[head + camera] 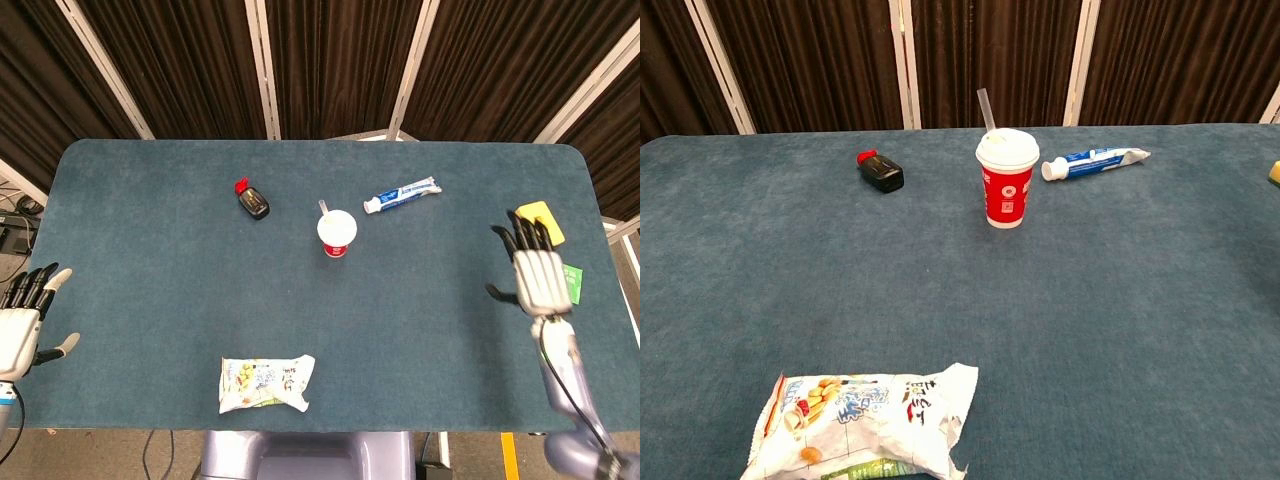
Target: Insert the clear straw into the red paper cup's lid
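The red paper cup (337,240) (1007,194) stands upright near the table's middle, capped by a white lid (1007,149). A clear straw (985,108) (324,209) sticks up out of the lid, leaning slightly left. My right hand (538,274) hovers open at the table's right side, far from the cup, fingers spread and empty. My left hand (22,319) hangs open off the table's left edge, also empty. Neither hand appears in the chest view.
A small black bottle with a red cap (252,201) lies left of the cup. A toothpaste tube (402,194) lies to its right. A snack bag (266,383) sits at the front edge. A yellow block (540,218) and green packet (571,282) lie beside my right hand.
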Controlling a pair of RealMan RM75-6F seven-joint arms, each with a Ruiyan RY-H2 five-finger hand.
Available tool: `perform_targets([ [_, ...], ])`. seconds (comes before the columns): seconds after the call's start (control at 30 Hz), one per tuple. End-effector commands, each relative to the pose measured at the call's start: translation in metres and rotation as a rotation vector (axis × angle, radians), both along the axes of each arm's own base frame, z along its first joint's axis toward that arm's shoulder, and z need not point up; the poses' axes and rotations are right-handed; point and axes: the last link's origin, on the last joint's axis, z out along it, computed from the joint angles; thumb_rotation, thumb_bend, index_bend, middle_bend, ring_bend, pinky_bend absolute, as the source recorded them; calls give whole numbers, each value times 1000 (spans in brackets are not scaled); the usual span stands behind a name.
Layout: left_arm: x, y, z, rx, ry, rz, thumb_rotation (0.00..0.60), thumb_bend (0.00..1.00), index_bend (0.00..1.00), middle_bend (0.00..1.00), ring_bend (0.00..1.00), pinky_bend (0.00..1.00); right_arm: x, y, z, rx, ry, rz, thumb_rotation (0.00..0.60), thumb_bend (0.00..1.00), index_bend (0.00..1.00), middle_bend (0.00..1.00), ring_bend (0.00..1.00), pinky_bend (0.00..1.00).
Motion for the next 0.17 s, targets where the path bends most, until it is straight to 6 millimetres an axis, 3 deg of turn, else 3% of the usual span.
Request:
perform_targets([
  [0.03,0,0,1,4,-1,1,600,244,106,0,0,0,-6,22,8,-14,62,8,600,121,41,0,0,0],
  [0.17,-1,-1,2,12,-7,9,600,244,106,0,0,0,-17,42,15,-43,182,29,600,120,10,0,0,0],
])
